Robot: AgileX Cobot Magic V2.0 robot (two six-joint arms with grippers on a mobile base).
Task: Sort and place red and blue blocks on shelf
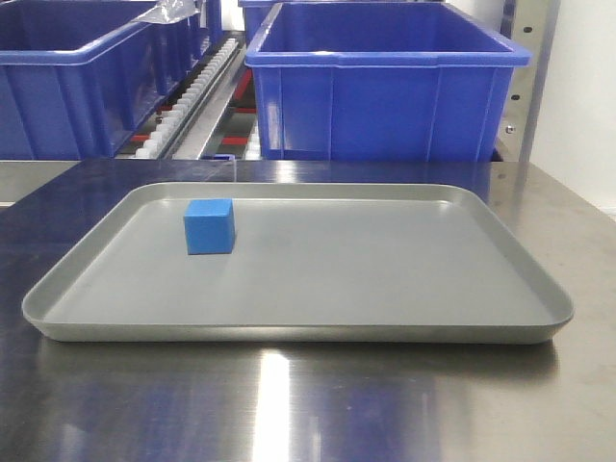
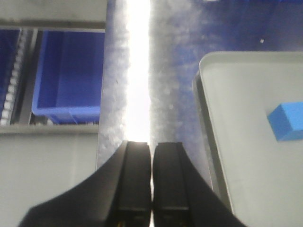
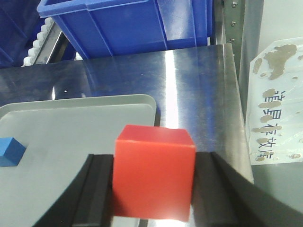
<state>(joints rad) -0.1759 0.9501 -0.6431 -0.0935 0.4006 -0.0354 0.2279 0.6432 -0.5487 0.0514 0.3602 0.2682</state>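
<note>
Exterior front-facing view: a grey tray [image 1: 289,332] sits on the steel table [image 1: 289,409], and the blue block [image 1: 209,226] stands upright on it toward 10 o'clock, a little in from the rim. Behind the table, at 12 o'clock, the shelf [image 1: 527,67] carries two blue bins [image 1: 385,91] with a white roller track [image 1: 197,91] running between them.

From the left wrist-mounted camera, the left gripper [image 2: 151,144] has its fingers pressed together with nothing between them. It hangs over bare table just beside the tray's edge, with the blue block off at 2 o'clock.

From the right wrist-mounted camera, the right gripper [image 3: 155,165] has the red block [image 3: 154,177] clamped between its two black fingers. The tray's corner shows behind the block at 11 o'clock, the blue block lies at 9 o'clock, and a bin stands at 12 o'clock. A clear sheet [image 3: 279,99] with printed characters is at 3 o'clock
</note>
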